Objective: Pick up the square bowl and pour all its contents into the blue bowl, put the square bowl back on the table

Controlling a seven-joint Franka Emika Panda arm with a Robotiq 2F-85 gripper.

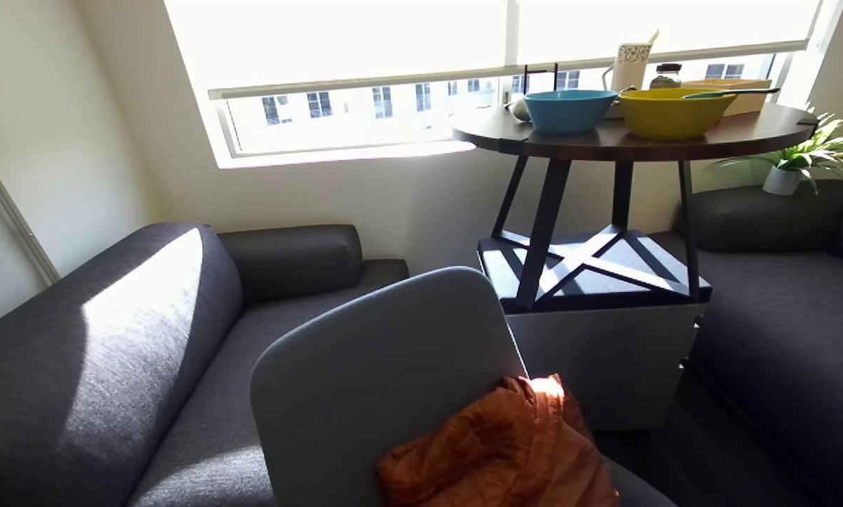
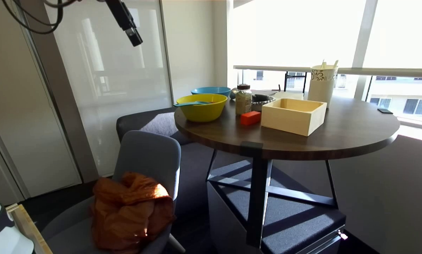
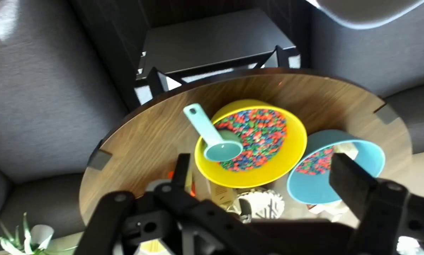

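Note:
A pale wooden box, the square bowl (image 2: 285, 119), rests on the round brown table (image 2: 355, 121); its inner floor is hidden, so I cannot tell what it holds. In an exterior view the square bowl (image 1: 748, 102) is partly behind the yellow bowl. The blue bowl (image 3: 311, 187) stands beside the yellow bowl and contains red, green and blue pellets plus a pale lump. My gripper (image 3: 261, 163) is open, its fingers wide apart with nothing between them, above the table. In an exterior view the gripper (image 2: 135, 39) hangs high, away from the tabletop.
The yellow bowl (image 3: 293, 156) holds similar pellets and a teal scoop (image 3: 206, 127). Near the square bowl are a red block (image 2: 250, 118), a jar (image 2: 243, 102), a patterned basket (image 2: 263, 103) and a tall white cup (image 2: 320, 88) with utensils. A chair (image 2: 147, 148) carries an orange jacket.

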